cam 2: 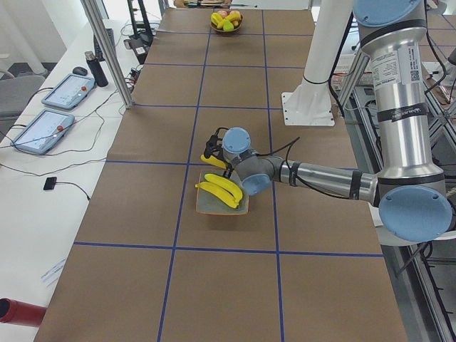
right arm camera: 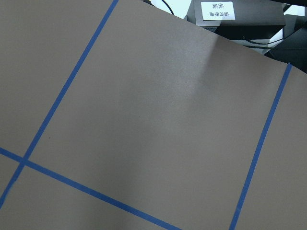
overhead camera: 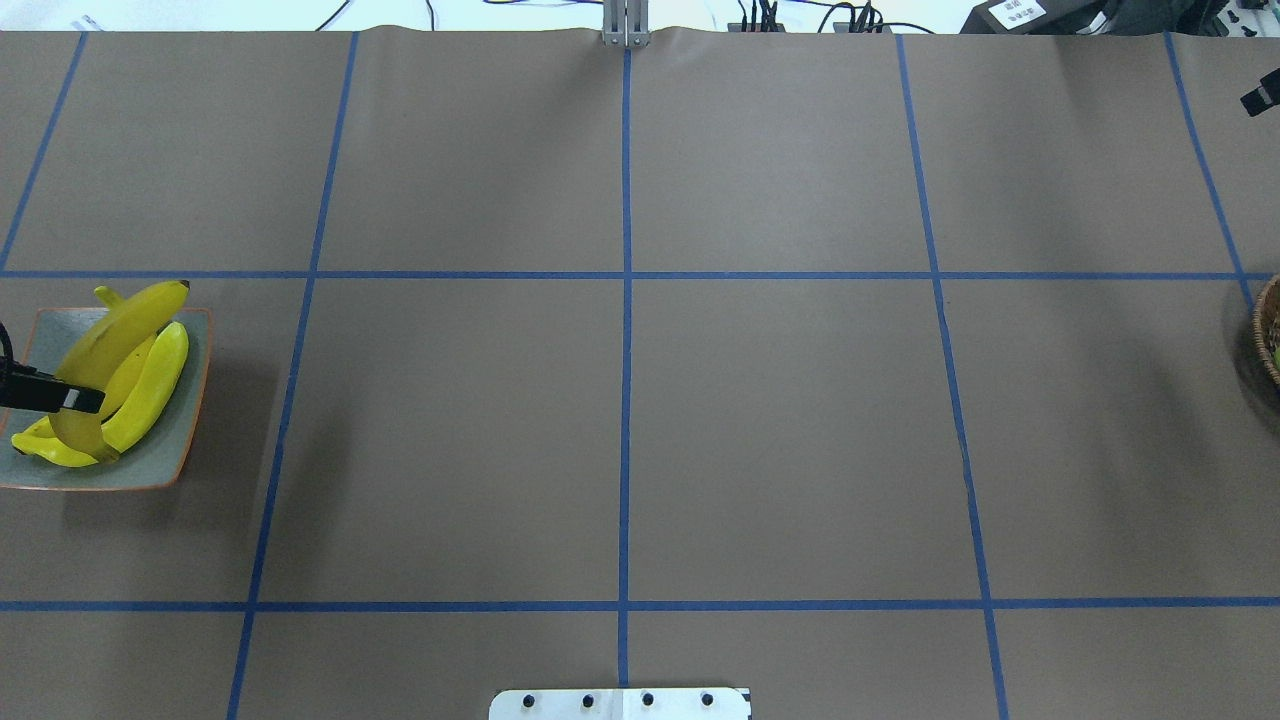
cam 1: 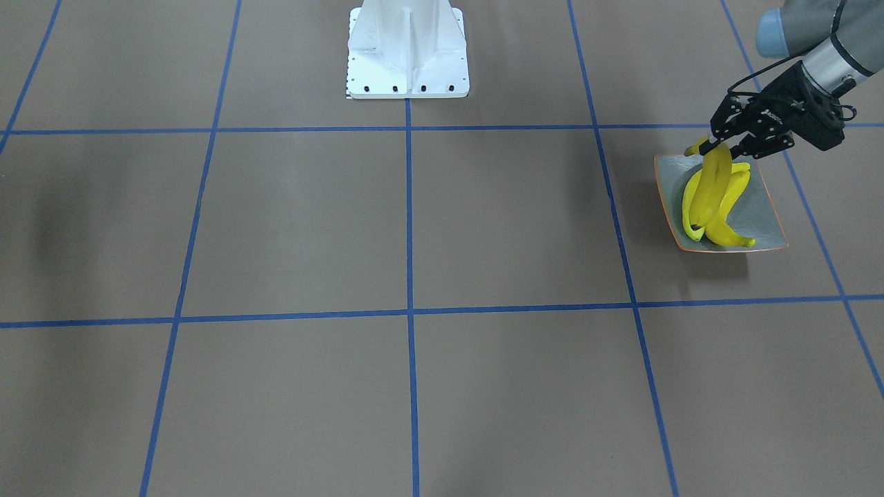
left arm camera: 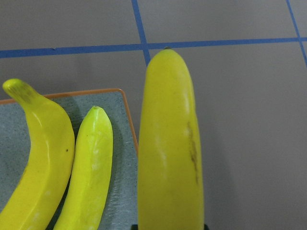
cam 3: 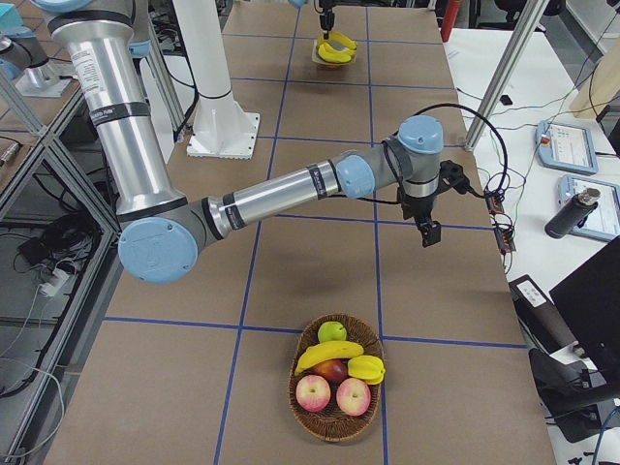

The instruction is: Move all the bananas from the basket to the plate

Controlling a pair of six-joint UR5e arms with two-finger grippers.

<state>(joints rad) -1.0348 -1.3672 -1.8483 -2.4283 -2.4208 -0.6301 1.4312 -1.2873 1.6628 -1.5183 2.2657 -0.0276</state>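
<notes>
Seen from the robot's left end of the table (overhead camera: 620,440), the plate (cam 1: 763,214) comes first, lying flat on the brown surface just inside a blue tape line. The left gripper (cam 1: 722,146) hangs over the plate's edge on the robot's side, its two fingers clamped across one banana (cam 1: 711,190) near that banana's upper end. This banana is tilted, its free end in the air, clear of the fruit on the plate. In the left wrist view its tip reaches out past the plate's orange rim. Two more bananas (left arm camera: 91,163) lie side by side in the plate. Far down the table, the right gripper (cam 3: 427,231) hangs above bare tabletop, and I cannot tell whether its fingers are apart or together. Beyond it, at the table's right end, stands the basket (cam 3: 305,402), holding a fourth banana (cam 3: 327,355) on top of red apples (cam 3: 313,392) and other fruit.
</notes>
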